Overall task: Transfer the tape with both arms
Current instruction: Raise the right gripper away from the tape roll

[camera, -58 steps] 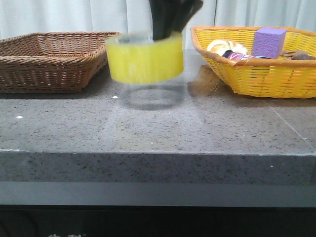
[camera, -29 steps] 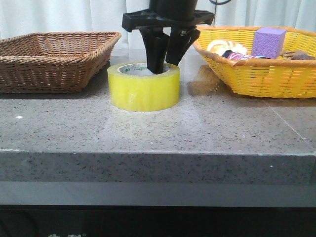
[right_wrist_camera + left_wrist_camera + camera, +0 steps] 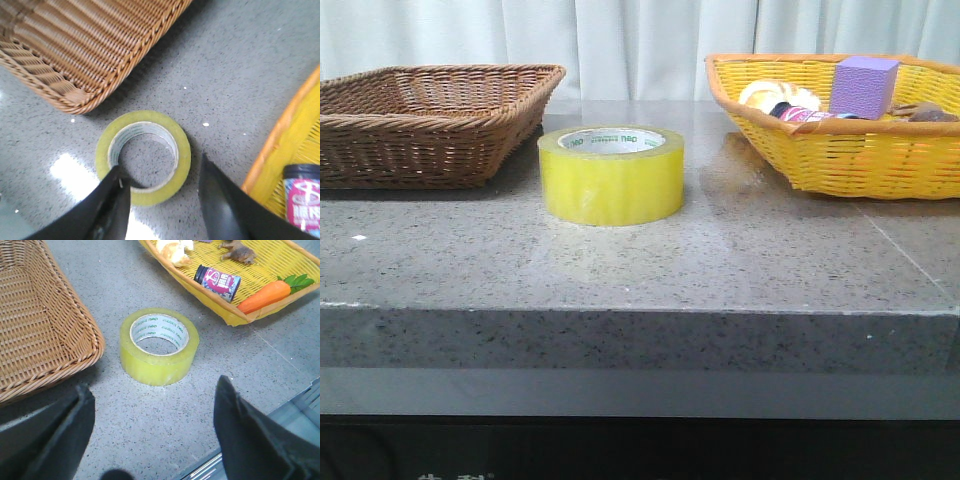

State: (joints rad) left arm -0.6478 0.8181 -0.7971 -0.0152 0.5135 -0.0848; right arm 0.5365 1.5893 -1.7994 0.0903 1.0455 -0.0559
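Observation:
The tape [image 3: 610,182], a thick yellow roll with a pale printed core, rests flat on the grey stone table between the two baskets. Nothing touches it. Neither arm shows in the front view. In the left wrist view the tape [image 3: 157,367] lies a little ahead of my left gripper [image 3: 152,387], whose dark fingers stand wide apart with only bare table between them. In the right wrist view my right gripper [image 3: 161,164] hangs open well above the tape [image 3: 184,150], one finger over the roll's rim and the other off to its side.
A brown wicker basket [image 3: 430,125] sits at the left of the table. At the right, a yellow basket [image 3: 840,155] holds a purple cube [image 3: 865,85], a small bottle [image 3: 217,281], a toy carrot [image 3: 265,296] and other items. The table's front edge [image 3: 640,310] runs close below.
The right gripper lowered the tape onto the table, let go of it and rose out of the front view. The tape now stands still and free.

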